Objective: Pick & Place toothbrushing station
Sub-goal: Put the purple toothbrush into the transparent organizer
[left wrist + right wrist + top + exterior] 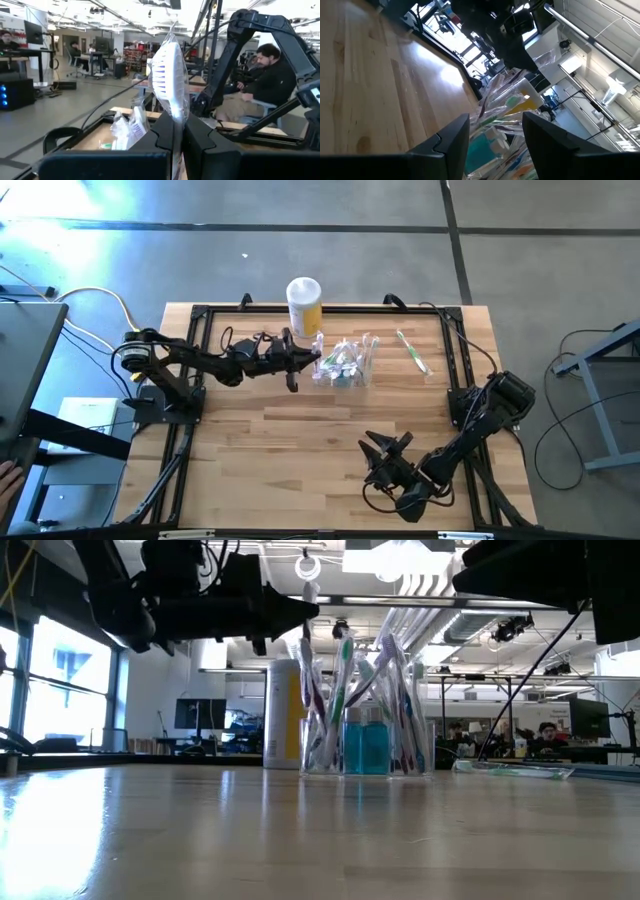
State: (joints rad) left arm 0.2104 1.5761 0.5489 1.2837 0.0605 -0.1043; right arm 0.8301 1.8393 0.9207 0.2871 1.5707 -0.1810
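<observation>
1. Clear, boxy plastic toothbrushing station (pixel 343 364) standing at the far middle of the pale wood-plank table (pixel 300 450), crammed with wrapped toothbrushes, blue block inside.
2. Left pincer (pixel 316 359) clenched on a crinkly wrapped toothbrush (pixel 169 82) just beside the station.
3. Right pincer (pixel 385 445) released, empty, near front edge.
4. Yellow cylindrical canister (pixel 304 305), white lid, behind the station.

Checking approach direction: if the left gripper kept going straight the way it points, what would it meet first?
The left gripper, shut on a wrapped toothbrush, points across the table at the toothbrushing station. That clear holder, crowded with brushes, looks first in line; depth is unclear.
</observation>
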